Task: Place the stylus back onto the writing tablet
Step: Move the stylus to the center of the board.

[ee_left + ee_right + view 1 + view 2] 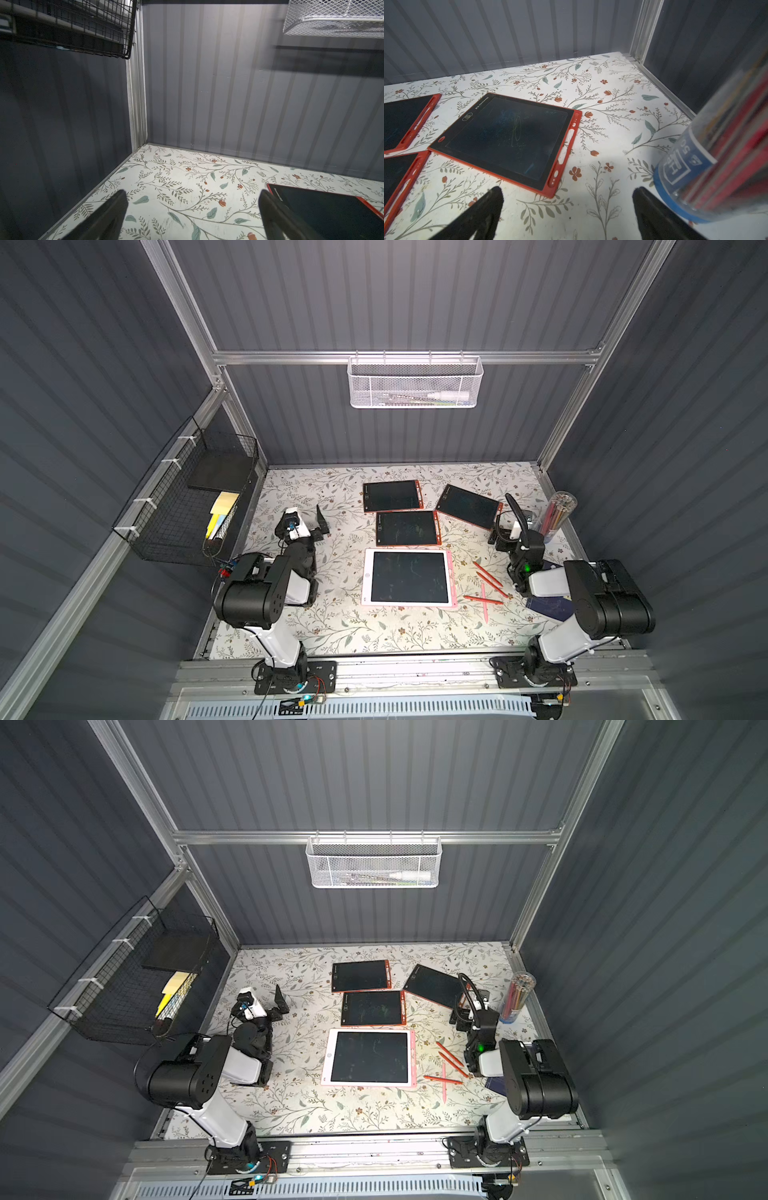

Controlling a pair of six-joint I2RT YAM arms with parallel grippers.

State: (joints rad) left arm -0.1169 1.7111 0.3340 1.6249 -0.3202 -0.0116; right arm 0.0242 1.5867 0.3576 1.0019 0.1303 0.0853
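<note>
Three red-framed writing tablets (pixel 390 495) (pixel 469 506) (pixel 407 528) and a larger pink-framed one (pixel 409 577) lie mid-table in both top views. Several styluses lie loose just right of the pink tablet: orange ones (pixel 487 572) (pixel 451 1058) and a pink one (pixel 484 608). My left gripper (pixel 309 526) (pixel 192 199) hovers open over bare table at the left, a red tablet's corner (pixel 324 209) beside one finger. My right gripper (pixel 511 526) (pixel 568 195) stands open at the back right, nothing between its fingers, a red tablet (pixel 508 137) just ahead of it.
A clear tube of coloured pencils (pixel 557 514) (pixel 716 155) stands close beside the right gripper. A black wire basket (pixel 187 506) hangs on the left wall and a white mesh basket (pixel 413 383) on the back rail. A dark blue booklet (pixel 548 608) lies under the right arm.
</note>
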